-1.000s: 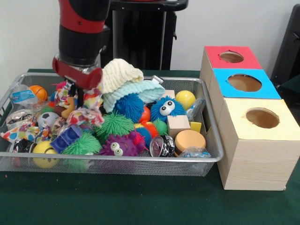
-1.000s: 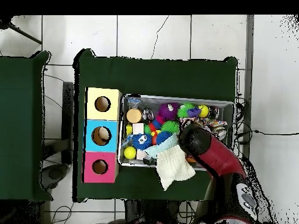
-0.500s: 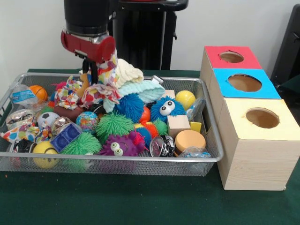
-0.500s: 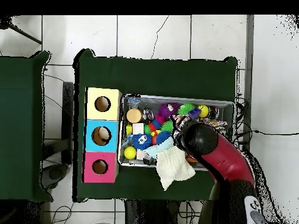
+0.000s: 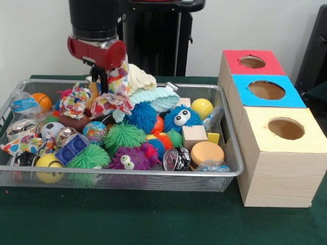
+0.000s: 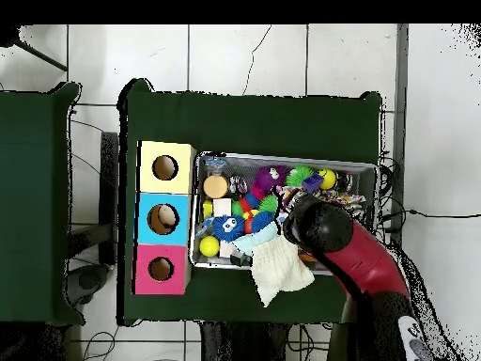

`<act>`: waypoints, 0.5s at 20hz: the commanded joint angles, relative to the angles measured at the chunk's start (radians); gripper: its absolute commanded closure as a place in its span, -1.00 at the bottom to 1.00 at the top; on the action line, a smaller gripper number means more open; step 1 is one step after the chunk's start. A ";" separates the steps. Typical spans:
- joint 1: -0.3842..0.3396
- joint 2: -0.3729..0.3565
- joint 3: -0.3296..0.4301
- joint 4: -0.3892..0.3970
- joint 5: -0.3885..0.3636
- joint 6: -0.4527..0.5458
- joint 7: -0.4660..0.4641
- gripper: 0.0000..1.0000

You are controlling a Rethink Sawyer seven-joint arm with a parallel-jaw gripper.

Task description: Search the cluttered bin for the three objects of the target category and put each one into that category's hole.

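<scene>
Patterned cloth (image 5: 113, 94) is pinched by the hand (image 5: 103, 81), lifted above the bin (image 5: 225, 153) at upper left. Judged light, limp, draping; best gripped at a bunched fold.

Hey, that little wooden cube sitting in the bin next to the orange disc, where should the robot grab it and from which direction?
Grip the wooden cube across its two flat side faces, coming straight down from above. Its top is exposed and level, while toys crowd its sides.
</scene>
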 commanded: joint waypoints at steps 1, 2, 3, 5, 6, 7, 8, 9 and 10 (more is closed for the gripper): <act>-0.027 0.096 0.116 0.055 -0.032 -0.118 0.145 1.00; -0.023 0.095 0.114 0.057 -0.033 -0.121 0.150 1.00; -0.018 0.094 0.112 0.058 -0.033 -0.123 0.155 1.00; -0.015 0.094 0.109 0.056 -0.032 -0.120 0.157 1.00; -0.015 0.095 0.109 0.054 -0.031 -0.118 0.156 1.00; -0.017 0.093 0.110 0.058 -0.032 -0.120 0.155 1.00; -0.017 0.093 0.110 0.059 -0.031 -0.121 0.154 1.00; -0.016 0.093 0.110 0.060 -0.031 -0.122 0.154 1.00; -0.016 0.092 0.110 0.061 -0.030 -0.123 0.155 1.00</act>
